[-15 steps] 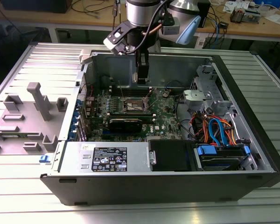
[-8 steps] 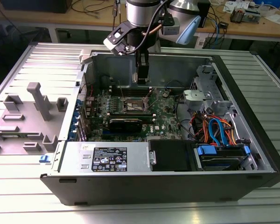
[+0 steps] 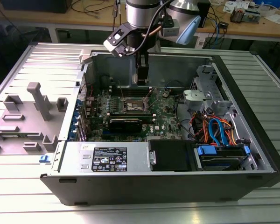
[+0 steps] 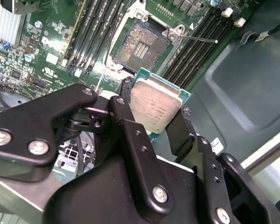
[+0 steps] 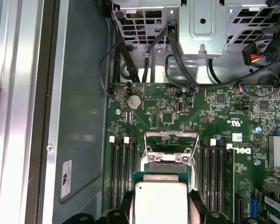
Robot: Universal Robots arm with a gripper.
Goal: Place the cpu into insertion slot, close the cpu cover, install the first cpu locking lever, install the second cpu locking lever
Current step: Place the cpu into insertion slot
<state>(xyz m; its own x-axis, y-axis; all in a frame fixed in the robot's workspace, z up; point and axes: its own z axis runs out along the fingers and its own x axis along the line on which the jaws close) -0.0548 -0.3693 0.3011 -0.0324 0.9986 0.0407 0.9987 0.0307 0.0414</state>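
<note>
Second wrist view: gripper [image 4: 154, 116] clamps the cpu [image 4: 156, 106] by its edges above the open insertion slot [image 4: 141, 46]; exterior view, arm [image 3: 142, 11] reaches straight down.

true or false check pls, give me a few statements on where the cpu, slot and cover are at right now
1. The gripper is shut on the cpu. True.
2. The cpu already sits in the insertion slot. False: the slot is bare, and the cpu is held clear of it.
3. The cpu cover is closed over the slot. False: it stands flipped open.
4. Long black memory slots flank the insertion slot on both sides. True.
</note>
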